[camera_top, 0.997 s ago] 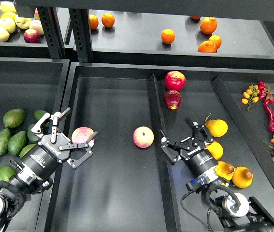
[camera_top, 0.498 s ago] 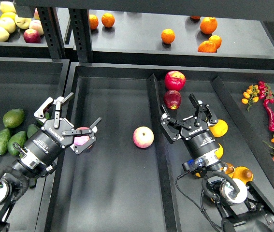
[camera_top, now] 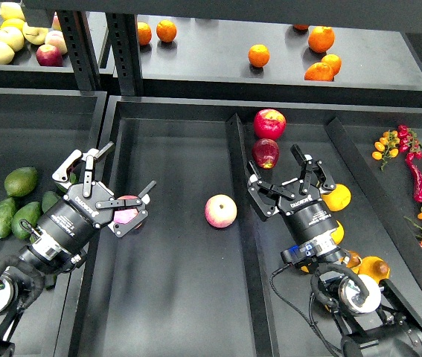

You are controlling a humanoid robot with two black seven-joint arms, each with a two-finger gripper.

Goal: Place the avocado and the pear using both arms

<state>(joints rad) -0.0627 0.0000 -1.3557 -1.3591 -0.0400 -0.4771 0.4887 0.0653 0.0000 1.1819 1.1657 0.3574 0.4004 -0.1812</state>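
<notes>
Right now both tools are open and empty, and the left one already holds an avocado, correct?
Not quite. The head view shows the left tool open and empty above the tray, like the right tool. The avocados lie untouched in the left bin.

avocados (camera_top: 21,181) in left bin | apple (camera_top: 220,210) in middle tray | pears (camera_top: 337,197) right of divider (camera_top: 240,193)
</notes>
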